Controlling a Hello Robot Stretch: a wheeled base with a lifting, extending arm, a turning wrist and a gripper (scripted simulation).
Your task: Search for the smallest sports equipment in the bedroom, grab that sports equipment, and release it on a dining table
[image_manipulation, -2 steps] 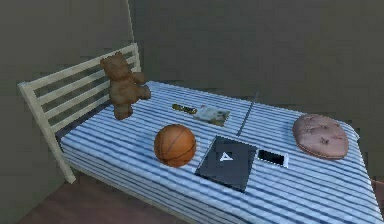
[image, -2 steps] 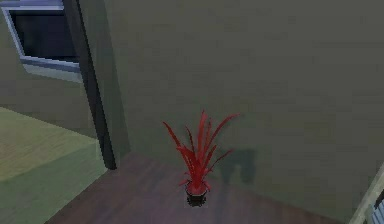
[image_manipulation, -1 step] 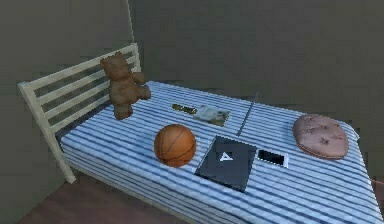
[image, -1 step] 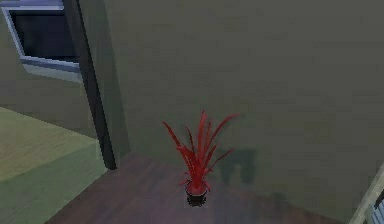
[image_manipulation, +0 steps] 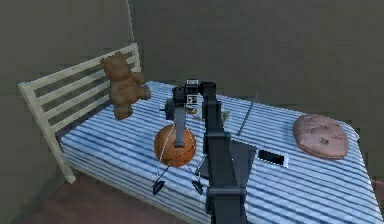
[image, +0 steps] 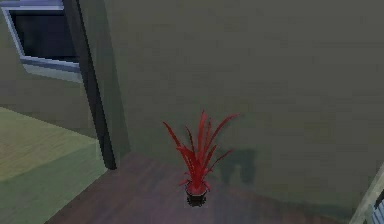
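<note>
BEDROOM, MID-SEARCH: The robot stands side-on to a striped bed (image_manipulation: 300,190), its arm (image_manipulation: 220,150) stretched across the mattress so that the gripper (image_manipulation: 177,120) reaches an orange basketball (image_manipulation: 172,148), the task's likely target. The ball rests on the covers between a teddy bear (image_manipulation: 122,82), propped against the slatted headboard (image_manipulation: 60,95), and the arm. With the ball lying right at the fingers, it cannot be told whether the jaws are parted or gripping, or whether anything is held. A dark phone (image_manipulation: 271,157) and a pinkish pillow (image_manipulation: 320,135) lie farther along the bed. Thin pale rods near the arm are too slight to name. Because the body faces along the bedside, the forward view looks at a red-leaved potted plant (image: 200,155) by an olive wall (image: 280,70).
</note>
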